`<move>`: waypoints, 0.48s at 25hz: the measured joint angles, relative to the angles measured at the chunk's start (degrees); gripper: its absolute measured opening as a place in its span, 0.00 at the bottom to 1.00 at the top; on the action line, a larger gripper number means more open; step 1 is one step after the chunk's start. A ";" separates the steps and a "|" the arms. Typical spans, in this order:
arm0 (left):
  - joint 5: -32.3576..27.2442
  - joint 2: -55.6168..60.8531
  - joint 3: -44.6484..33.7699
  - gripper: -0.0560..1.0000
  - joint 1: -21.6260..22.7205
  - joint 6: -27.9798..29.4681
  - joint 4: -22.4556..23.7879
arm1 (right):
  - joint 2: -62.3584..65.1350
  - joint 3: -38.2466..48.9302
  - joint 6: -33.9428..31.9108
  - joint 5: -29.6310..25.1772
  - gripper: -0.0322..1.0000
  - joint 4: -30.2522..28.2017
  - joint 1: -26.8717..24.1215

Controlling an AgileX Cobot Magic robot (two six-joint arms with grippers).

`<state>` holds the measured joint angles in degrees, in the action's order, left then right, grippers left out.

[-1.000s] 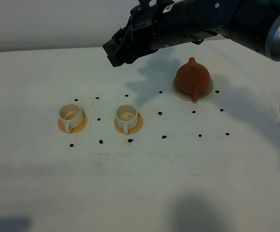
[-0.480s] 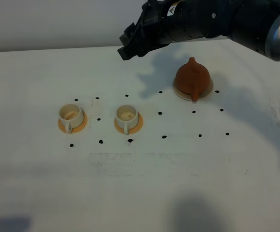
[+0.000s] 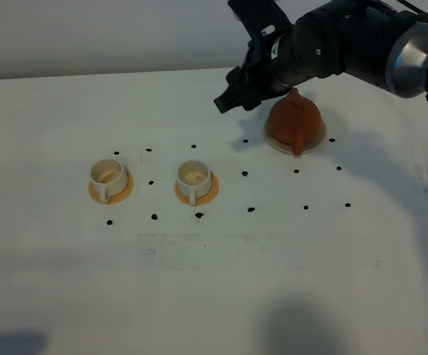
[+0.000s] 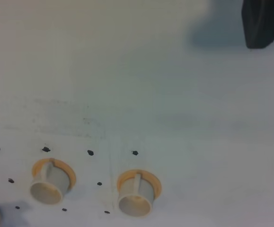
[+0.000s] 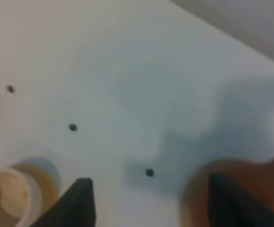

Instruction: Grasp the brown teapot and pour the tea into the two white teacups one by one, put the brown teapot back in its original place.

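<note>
Beside the brown teapot (image 3: 295, 117), on its side facing the nearer teacup (image 3: 194, 177), my right hand (image 3: 227, 101) hovers wide open, empty; handle (image 3: 298, 145) points at counter (image 3: 58, 288) front.

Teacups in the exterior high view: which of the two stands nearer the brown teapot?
The right-hand teacup, closer to the brown teapot; the other teacup stands farther left.

Open tabletop (image 3: 228, 166) between brown teapot (image 3: 295, 118) and nearer teacup (image 3: 193, 176), right arm (image 3: 332, 44) over teapot's far side, handle side unobstructed
</note>
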<state>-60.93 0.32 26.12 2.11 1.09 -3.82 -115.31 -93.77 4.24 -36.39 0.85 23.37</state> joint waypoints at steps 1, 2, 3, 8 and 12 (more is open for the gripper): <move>0.00 0.00 0.00 0.36 0.00 0.00 0.00 | -0.06 0.00 -0.80 -0.19 0.52 0.00 -0.48; 0.00 0.00 0.00 0.36 0.00 0.00 0.00 | -0.06 0.00 -1.90 -0.45 0.52 -0.05 -0.95; 0.00 0.00 0.00 0.36 0.00 0.00 0.00 | -0.06 0.00 -2.92 -0.57 0.52 -0.04 -1.46; 0.00 0.00 0.00 0.36 0.00 0.00 0.05 | -0.06 -0.05 -6.77 -0.89 0.52 -0.19 -3.12; 0.00 0.00 0.00 0.36 0.00 0.00 0.05 | -0.06 -0.05 -7.69 -1.38 0.52 -0.19 -4.06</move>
<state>-60.93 0.32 26.12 2.11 1.09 -3.78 -115.37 -93.82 -3.45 -37.77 0.66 19.31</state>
